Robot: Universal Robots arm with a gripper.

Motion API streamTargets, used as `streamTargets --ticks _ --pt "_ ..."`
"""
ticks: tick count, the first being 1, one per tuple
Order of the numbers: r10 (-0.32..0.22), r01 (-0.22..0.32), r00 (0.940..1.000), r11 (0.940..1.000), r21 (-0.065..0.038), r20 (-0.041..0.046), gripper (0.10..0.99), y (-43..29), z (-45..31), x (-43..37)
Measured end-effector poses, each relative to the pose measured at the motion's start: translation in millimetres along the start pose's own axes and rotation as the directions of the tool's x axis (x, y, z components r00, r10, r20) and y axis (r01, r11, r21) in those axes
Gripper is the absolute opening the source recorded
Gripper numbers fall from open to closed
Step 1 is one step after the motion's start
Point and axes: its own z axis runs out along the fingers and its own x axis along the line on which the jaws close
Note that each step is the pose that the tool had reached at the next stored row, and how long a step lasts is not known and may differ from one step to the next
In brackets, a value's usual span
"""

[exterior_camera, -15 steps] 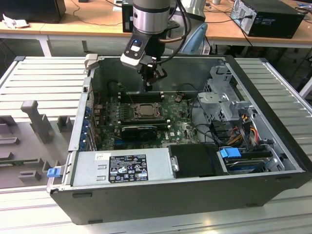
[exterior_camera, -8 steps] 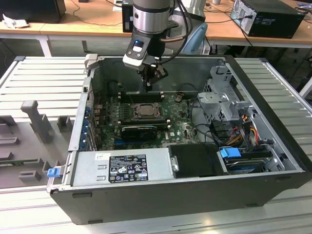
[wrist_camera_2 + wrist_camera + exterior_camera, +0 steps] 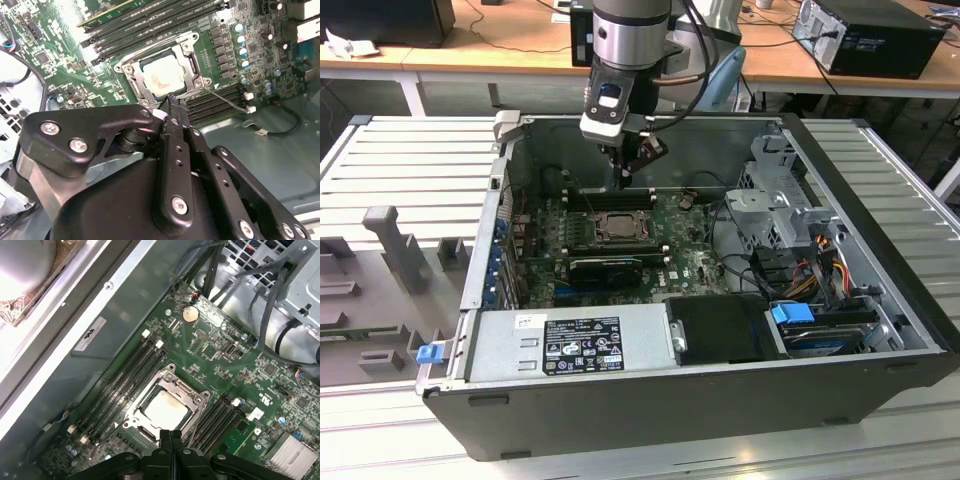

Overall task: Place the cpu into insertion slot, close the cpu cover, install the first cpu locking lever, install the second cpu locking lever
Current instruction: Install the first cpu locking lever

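Hovering inside the open dark-grey computer case (image 3: 720, 400) on the pale slatted metal worktop (image 3: 410, 150), the arm's black fingers (image 3: 165, 439) are pressed together with nothing between them. Their tips are above the square, dark-framed insertion slot (image 3: 597, 228). We see the small pale beige-silver square cpu (image 3: 165, 407) lying flat in that slot. The slot is set in the green circuit board (image 3: 200, 365) between two banks of long black memory slots (image 3: 130, 375). The thin silvery-grey metal cpu cover (image 3: 187, 386) lies down around the chip, which shows through its window. In the second wrist view a thin wire lever (image 3: 227, 99) angles off one corner of the cover, across the memory slots. The fingertips do not touch the board.
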Motion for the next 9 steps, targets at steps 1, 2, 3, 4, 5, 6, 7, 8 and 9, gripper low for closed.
streamTargets --ticks 1,2,3,4,5,6,7,8,9 --pt "-0.014 0.014 0.9999 0.9999 0.001 0.0003 0.106 0.0 0.0 0.0" --pt "-0.028 0.028 0.9996 0.9996 0.001 0.0005 0.106 0.0 0.0 0.0" --pt "-0.037 0.037 0.9993 0.9993 0.002 0.0007 0.106 0.0 0.0 0.0" --pt "-0.044 0.044 0.999 0.999 0.002 0.0008 0.106 0.0 0.0 0.0" --pt "-0.055 0.055 0.9985 0.9985 0.003 0.0011 0.106 0.0 0.0 0.0" --pt "-0.068 0.068 0.9977 0.9976 0.003 0.0016 0.106 0.0 0.1 0.0" --pt "-0.076 0.076 0.9971 0.9971 0.004 0.0019 0.106 0.0 0.1 0.0" --pt "-0.085 0.085 0.9964 0.9964 0.005 0.0022 0.106 0.0 0.1 0.0" --pt "-0.093 0.093 0.9956 0.9956 0.005 0.0025 0.106 0.0 0.1 0.0"
